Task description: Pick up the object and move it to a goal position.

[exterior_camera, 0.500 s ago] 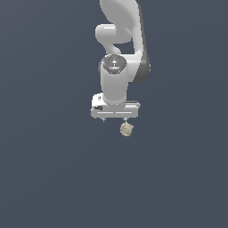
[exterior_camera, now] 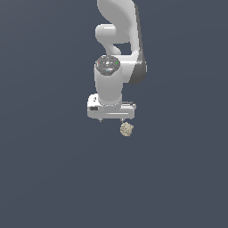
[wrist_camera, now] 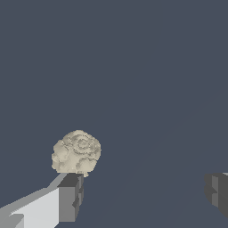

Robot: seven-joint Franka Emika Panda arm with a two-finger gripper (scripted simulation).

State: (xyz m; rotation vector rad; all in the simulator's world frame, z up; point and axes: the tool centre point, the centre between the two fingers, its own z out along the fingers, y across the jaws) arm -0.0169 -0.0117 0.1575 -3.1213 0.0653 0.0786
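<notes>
Featureless slate-grey ground fills both views, with no desk edge, wall or other thing visible anywhere around the arm.

The gripper hangs pointing down with its fingers spread wide apart and nothing between them. The object, a lumpy beige chunk, sits just below the gripper and toward the exterior view's right of its centre.

In the wrist view the object lies just past the tip of one dark finger pad, while the other pad stands well apart from it across an empty gap.

The main risk, as I judge it, is this offset: closing now would catch nothing, and descending could land that finger on top of the object and knock or roll it away. Its rounded, bumpy form may also slip under an off-centre squeeze.

Open room surrounds the object on all sides, so shifting the gripper sideways meets no obstacle. No goal marker is visible.
</notes>
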